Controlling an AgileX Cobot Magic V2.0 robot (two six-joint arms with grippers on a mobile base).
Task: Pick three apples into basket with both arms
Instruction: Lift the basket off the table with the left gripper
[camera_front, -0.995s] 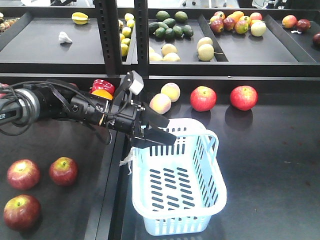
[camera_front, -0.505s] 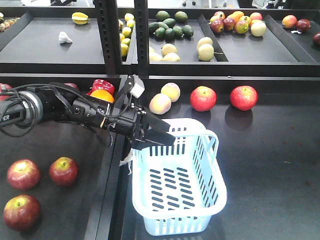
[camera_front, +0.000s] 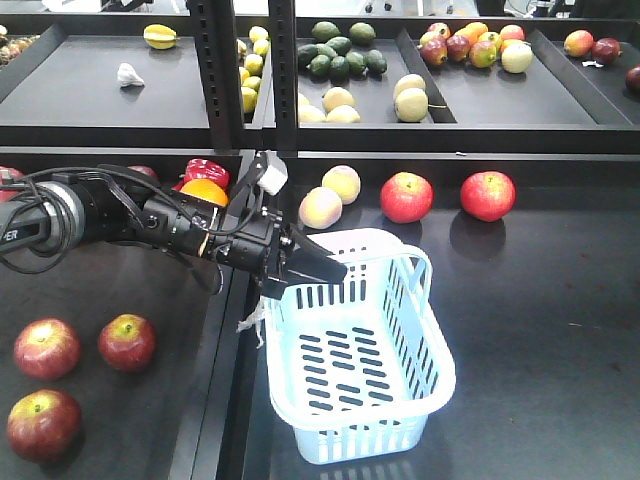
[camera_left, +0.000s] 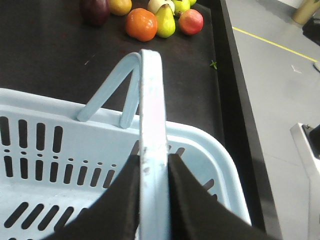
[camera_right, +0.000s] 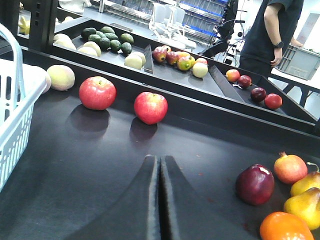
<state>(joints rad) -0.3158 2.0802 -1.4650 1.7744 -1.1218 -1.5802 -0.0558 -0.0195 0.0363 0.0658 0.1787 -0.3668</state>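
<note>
The basket (camera_front: 360, 435) is pale blue-white, patterned with rows of slots. Left of it, three apples (camera_front: 127, 342) are dark red, the nearest with a yellow-green patch. Behind the basket, two apples (camera_front: 407, 197) are brighter red. The left gripper (camera_front: 318, 268) is black.

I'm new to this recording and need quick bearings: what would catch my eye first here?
The pale blue basket in the middle of the front view draws the eye, with the left tool shut on its hoop handle. Three red apples lie at lower left, outside the empty basket. The right tool is shut on nothing, low over the dark shelf.
</note>
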